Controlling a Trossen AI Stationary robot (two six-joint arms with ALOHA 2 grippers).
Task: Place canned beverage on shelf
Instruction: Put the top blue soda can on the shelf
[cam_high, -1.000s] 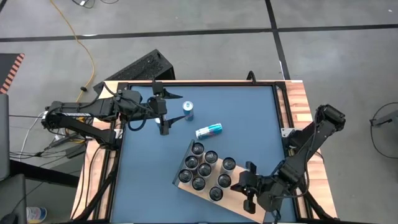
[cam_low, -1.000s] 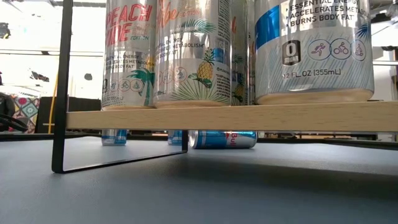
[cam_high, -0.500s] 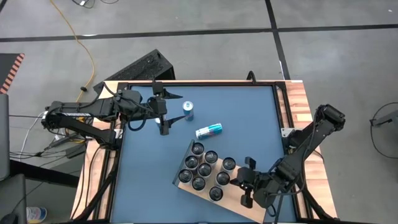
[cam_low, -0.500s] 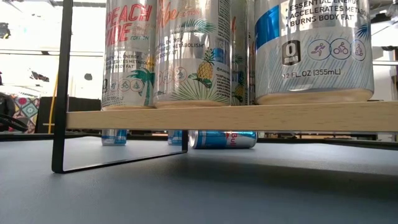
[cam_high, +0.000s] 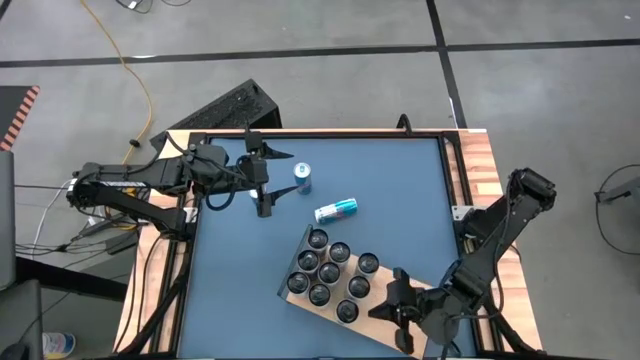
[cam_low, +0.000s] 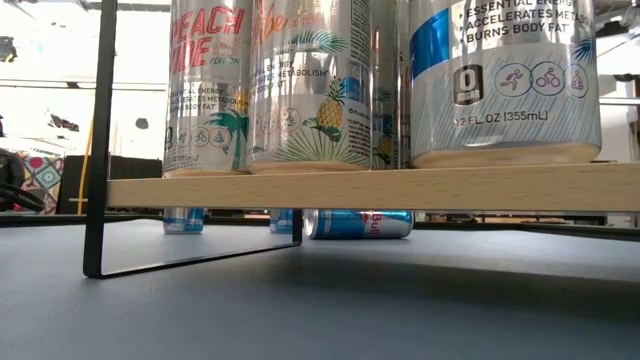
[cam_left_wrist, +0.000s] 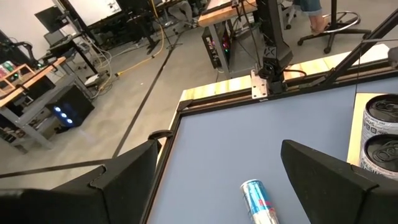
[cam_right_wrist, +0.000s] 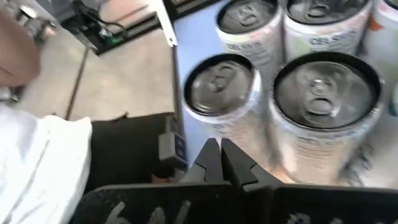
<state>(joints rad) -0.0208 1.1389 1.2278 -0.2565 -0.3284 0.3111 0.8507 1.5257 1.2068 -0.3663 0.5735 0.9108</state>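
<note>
The shelf (cam_high: 372, 322) is a light-wood board on dark legs, lying slantwise at the table's near middle. Several upright cans (cam_high: 329, 272) stand on it. They also show in the low view (cam_low: 300, 90) and the right wrist view (cam_right_wrist: 323, 106). One blue can (cam_high: 336, 210) lies on its side on the table, also seen in the left wrist view (cam_left_wrist: 260, 200). Another can (cam_high: 302, 176) stands upright beyond it. My left gripper (cam_high: 267, 181) is open, left of the upright can. My right gripper (cam_high: 393, 301) is shut and empty at the shelf's right end, just short of the nearest cans (cam_right_wrist: 224, 93).
Wooden strips (cam_high: 480, 170) edge the blue table (cam_high: 380, 180). The far right part of the table is bare. A dark box lies beyond the far left corner. A person's sleeve (cam_right_wrist: 37, 162) shows beside the table in the right wrist view.
My right gripper has stayed shut at the shelf's right end and shifted slightly toward the cans. The cans and the left arm have kept still.
</note>
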